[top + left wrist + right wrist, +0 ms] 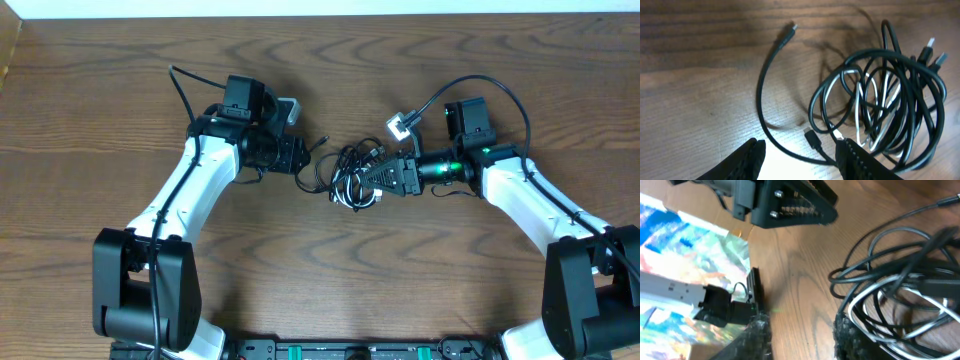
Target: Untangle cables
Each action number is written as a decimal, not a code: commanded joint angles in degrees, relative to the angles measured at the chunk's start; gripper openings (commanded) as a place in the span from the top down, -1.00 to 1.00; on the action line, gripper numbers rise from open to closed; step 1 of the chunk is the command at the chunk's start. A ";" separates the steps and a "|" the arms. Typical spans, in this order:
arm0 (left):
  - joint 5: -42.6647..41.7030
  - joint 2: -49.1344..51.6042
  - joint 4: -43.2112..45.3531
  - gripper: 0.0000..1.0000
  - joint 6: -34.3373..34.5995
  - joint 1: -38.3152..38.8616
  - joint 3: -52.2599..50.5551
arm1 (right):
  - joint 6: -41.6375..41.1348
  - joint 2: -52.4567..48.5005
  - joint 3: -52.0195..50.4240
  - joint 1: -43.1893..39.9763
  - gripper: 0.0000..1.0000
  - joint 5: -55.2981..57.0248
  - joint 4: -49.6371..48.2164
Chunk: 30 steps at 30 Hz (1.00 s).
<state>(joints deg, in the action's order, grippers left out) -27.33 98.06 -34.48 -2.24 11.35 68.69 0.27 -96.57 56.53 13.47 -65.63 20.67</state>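
Lying tangled: long thin black cable (759, 95), short thin white cable (859, 105); right gripper (801, 325) nearer, jaws apart; left gripper (800, 147) left of bundle, jaws apart.

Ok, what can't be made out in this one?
Overhead: the right gripper covers part of the tangle, and the crossings are too small to trace.
Left wrist: the black cable runs behind a finger of the left gripper. The white cable is lost among black loops.
Right wrist: blurred, and the tangle is cut off by the right edge.
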 commanded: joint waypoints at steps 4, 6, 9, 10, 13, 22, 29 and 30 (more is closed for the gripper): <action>0.83 0.70 0.79 -0.01 2.45 0.02 -0.72 | -5.35 1.31 0.39 1.44 -0.08 7.19 0.90; 0.83 0.70 1.09 -0.01 2.54 0.02 -0.72 | -8.35 1.29 0.35 3.21 -0.15 11.72 1.66; 0.83 0.70 1.18 -0.01 2.58 0.02 -0.72 | -15.91 0.79 0.24 7.26 -0.33 20.48 1.62; 0.83 0.70 1.16 -0.01 2.58 0.02 -0.72 | -19.80 0.52 0.24 9.29 -0.36 23.82 0.81; 0.83 0.70 1.14 -0.01 2.58 0.02 -0.72 | -27.02 0.11 0.24 12.52 -0.41 30.36 -0.96; 0.83 0.70 0.92 -0.01 2.54 0.02 -0.72 | -36.02 -0.24 -0.09 16.39 -0.50 42.18 -4.37; 0.85 0.70 0.98 -0.01 2.51 0.02 -0.72 | -29.33 -0.24 -0.09 17.64 -0.46 40.11 -0.72; 0.83 0.70 0.98 -0.01 2.51 0.02 -0.72 | -24.61 -0.24 -0.09 17.84 -0.46 36.72 -0.66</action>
<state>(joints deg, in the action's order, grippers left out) -26.81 98.06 -33.39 0.08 11.35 68.69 -31.81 -96.60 56.53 30.46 -25.69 19.62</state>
